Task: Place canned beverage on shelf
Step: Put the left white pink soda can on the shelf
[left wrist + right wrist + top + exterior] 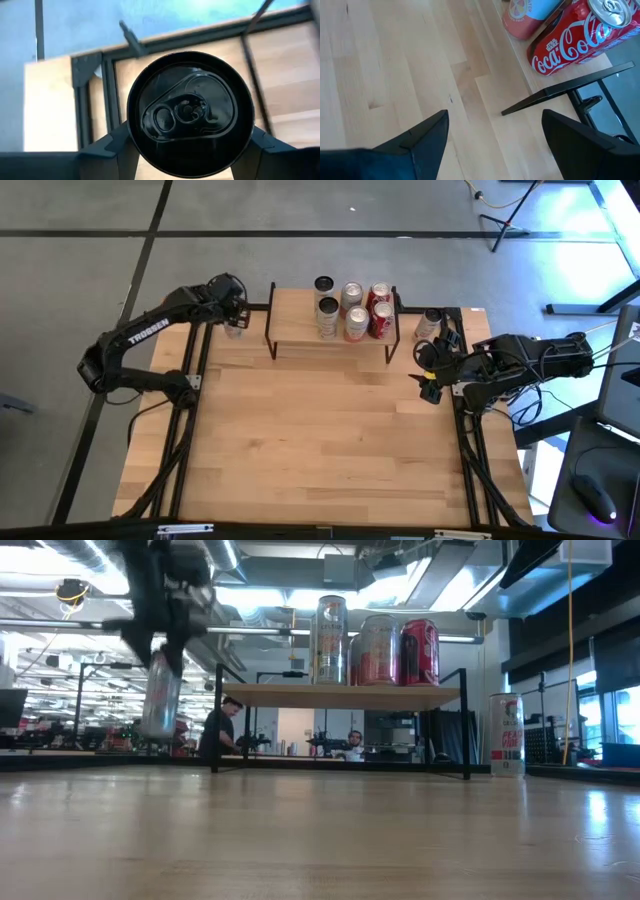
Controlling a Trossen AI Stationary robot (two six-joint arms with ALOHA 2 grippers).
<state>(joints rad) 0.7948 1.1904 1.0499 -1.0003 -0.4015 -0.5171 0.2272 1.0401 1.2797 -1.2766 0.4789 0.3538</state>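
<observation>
My left gripper [233,323] is shut on a silver can [160,690] in the air at the table's far left, left of the shelf [300,330]. The shelf is a low riser with a light wooden top [340,695] and black legs, and it carries several cans [352,310]. The left wrist view looks down on the held can's top [187,112]. One more can [428,323] stands on the table right of the shelf. My right gripper [430,377] is open and empty near the table's right edge, just in front of that can. My left gripper pinches the silver can's side wall near its top rim [131,131] between its two fingers [112,147], one on each side. The fingers come from above, pointing down. The can hangs about upright below them, lifted clear of the table [160,725].
A red Coca-Cola can [575,37] and a pink-and-blue can [527,12] stand at the shelf's right end above its black frame [560,90]. The wooden tabletop [320,440] lies in front of the shelf. People show in the room behind the table [222,725].
</observation>
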